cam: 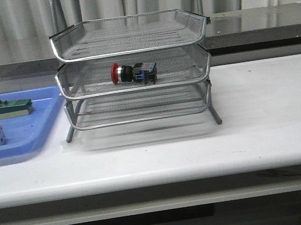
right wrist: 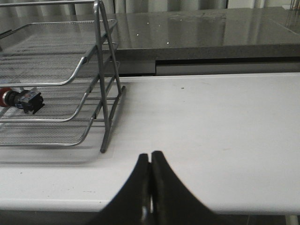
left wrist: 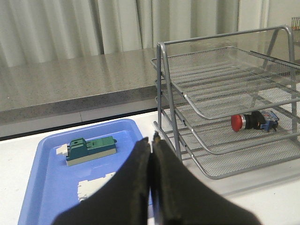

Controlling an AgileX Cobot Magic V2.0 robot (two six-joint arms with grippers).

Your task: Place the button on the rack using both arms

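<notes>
Red-capped, the button (cam: 133, 72) is seen lying in the rack's (cam: 137, 87) middle tray at frame centre, both arms' jaws pressed together empty, nothing left.

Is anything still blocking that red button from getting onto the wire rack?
No. The button already lies in the middle tray of the rack, and nothing visible stands in its way. Both the left gripper and the right gripper are shut and empty.

The button (cam: 133, 72) has a red cap, a silver ring and a blue-and-black back. It lies on its side in the middle tray of the rack (cam: 132, 65), its cap pointing to 9 o'clock. The silver wire rack has three trays and stands on the table.
</notes>
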